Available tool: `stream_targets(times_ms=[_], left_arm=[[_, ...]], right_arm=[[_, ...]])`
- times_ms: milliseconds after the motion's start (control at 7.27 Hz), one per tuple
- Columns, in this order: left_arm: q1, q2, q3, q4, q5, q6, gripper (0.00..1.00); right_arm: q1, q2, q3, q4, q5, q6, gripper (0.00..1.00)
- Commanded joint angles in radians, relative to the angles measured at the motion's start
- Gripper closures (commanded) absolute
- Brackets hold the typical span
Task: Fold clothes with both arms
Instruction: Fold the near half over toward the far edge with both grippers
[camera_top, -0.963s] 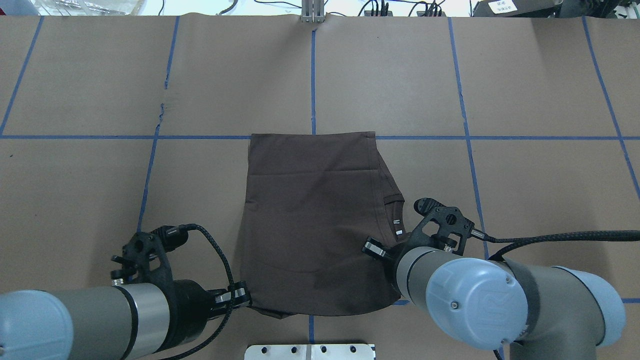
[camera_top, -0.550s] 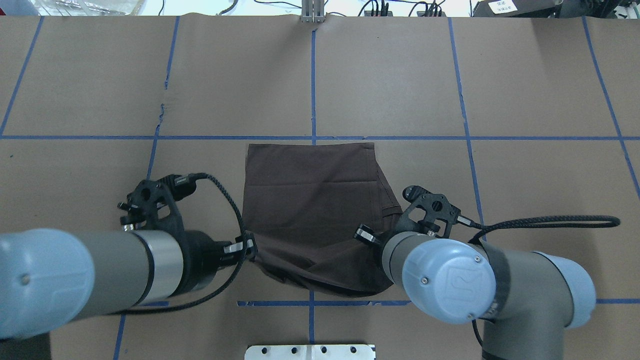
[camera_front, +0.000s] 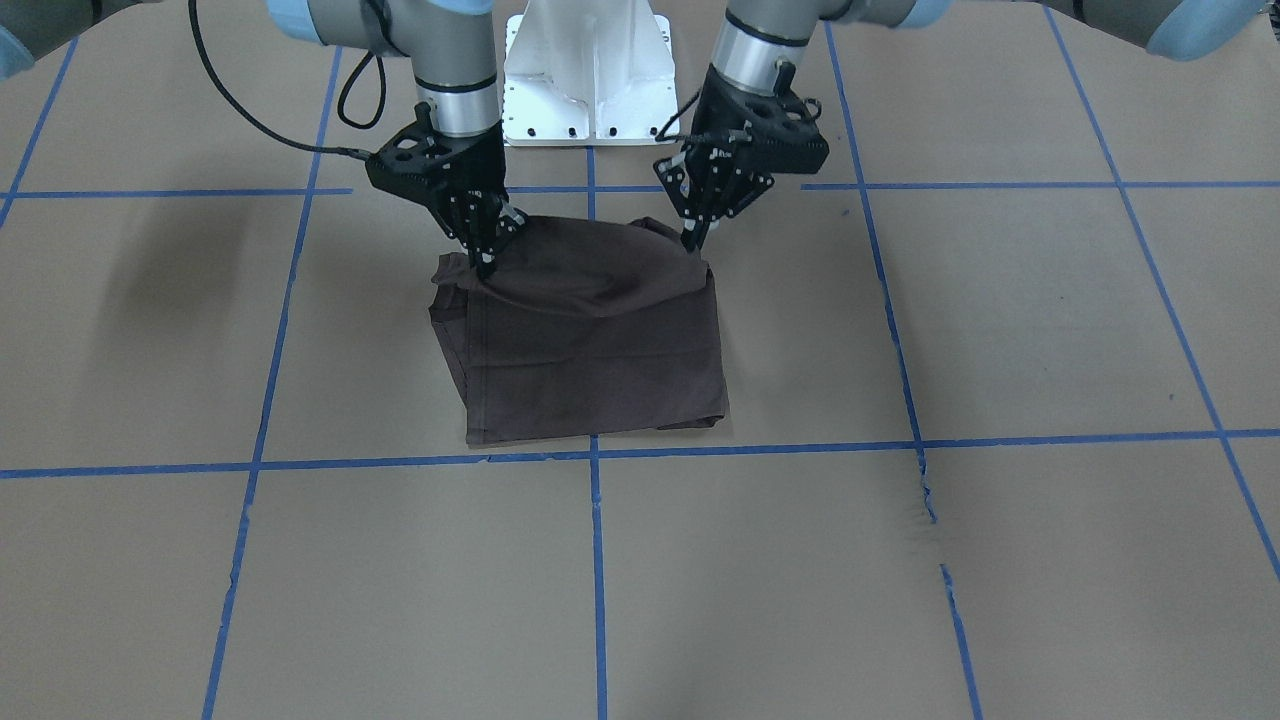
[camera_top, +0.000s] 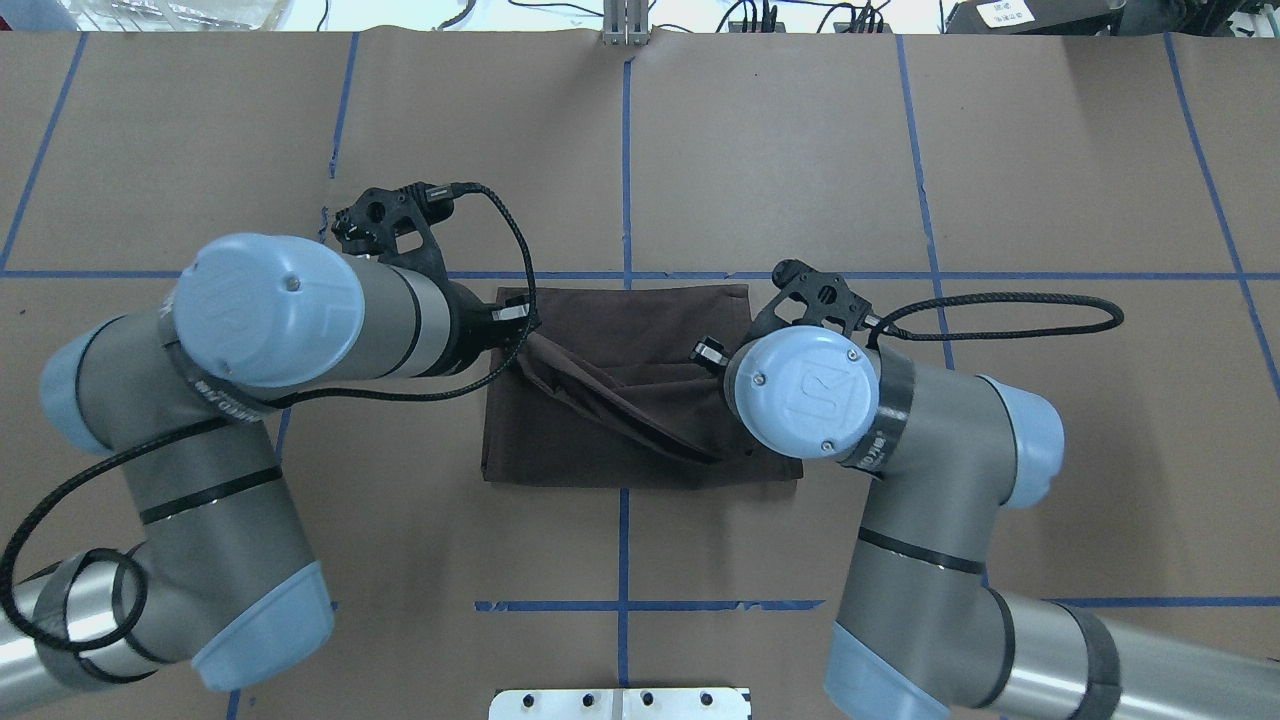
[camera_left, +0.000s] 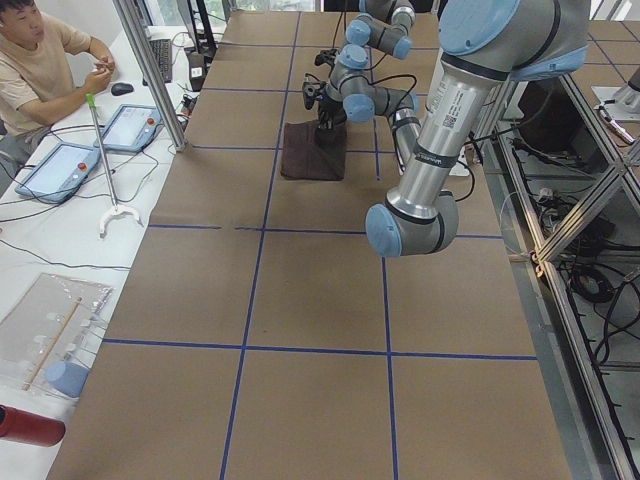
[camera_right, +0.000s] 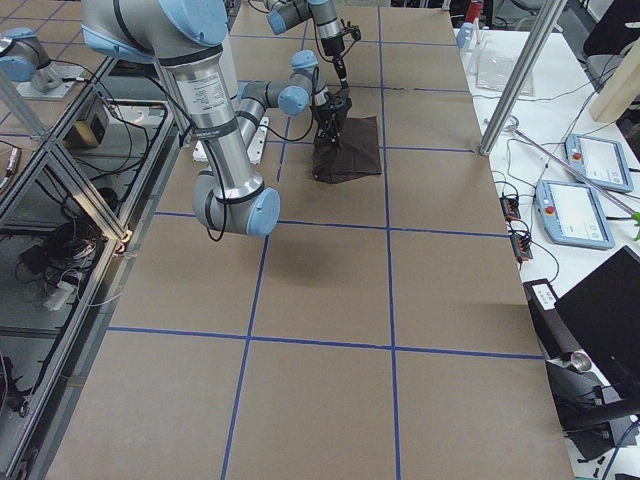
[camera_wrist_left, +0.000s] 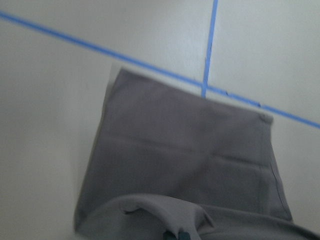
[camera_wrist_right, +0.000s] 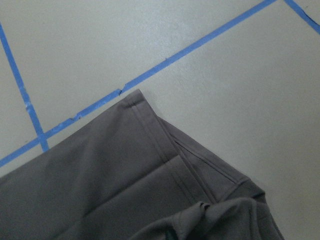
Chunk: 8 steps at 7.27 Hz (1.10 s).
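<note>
While both claws hold cloth up off the table, I log the layout.

Shirt: mid-table and partly doubled over. Its long axis runs left–right. The far hem is flat, parallel to the cross tape line and just short of it.

Left claw: jaws pinched almost shut on the left end of the raised edge.
Right claw: the same, closed tight on the right end.
The cloth between them sags in a slack diagonal crease over the lower layer.

Key relation: the far hem lies below the claws and on their far side. The held edge spans left–right, roughly parallel to that hem. My judgement is that the coming move is a short carry outward and down, laying edge on hem. The left claw looks higher than the right. The left claw also looks a little closer to the hem.

Writing: none readable. No neck labels or chest logo show. The right arm's joint cap carries a moulded emblem that I cannot read as text.
</note>
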<state>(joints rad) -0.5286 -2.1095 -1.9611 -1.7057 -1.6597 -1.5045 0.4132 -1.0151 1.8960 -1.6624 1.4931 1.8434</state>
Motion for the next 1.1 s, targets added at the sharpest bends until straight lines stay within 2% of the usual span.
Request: stream_targets(times_ms=[0,138,413,688,825,963], left_arm=[[-0.050,-0.058,0.184,-0.090,0.000,0.039,1.00],[-0.066,-0.063,0.252,-0.145,0.000,0.062,1.00],[-0.076,-0.088,0.399,-0.240,0.006,0.075,1.00],[-0.076,-0.092,0.427,-0.269,0.006,0.075,1.00],[-0.076,-0.090,0.427,-0.270,0.005,0.076,0.87],[-0.079,-0.086,0.421,-0.265,0.001,0.145,0.01]], right_arm=[[0.039,0.088,-0.215,0.117,0.009,-0.007,1.00],[0.051,0.104,-0.289,0.181,0.010,-0.009,1.00],[0.075,0.107,-0.331,0.196,0.026,-0.038,1.00],[0.087,0.107,-0.331,0.197,0.042,-0.082,1.00],[0.093,0.105,-0.331,0.196,0.065,-0.169,0.03],[0.099,0.112,-0.319,0.199,0.073,-0.258,0.00]])
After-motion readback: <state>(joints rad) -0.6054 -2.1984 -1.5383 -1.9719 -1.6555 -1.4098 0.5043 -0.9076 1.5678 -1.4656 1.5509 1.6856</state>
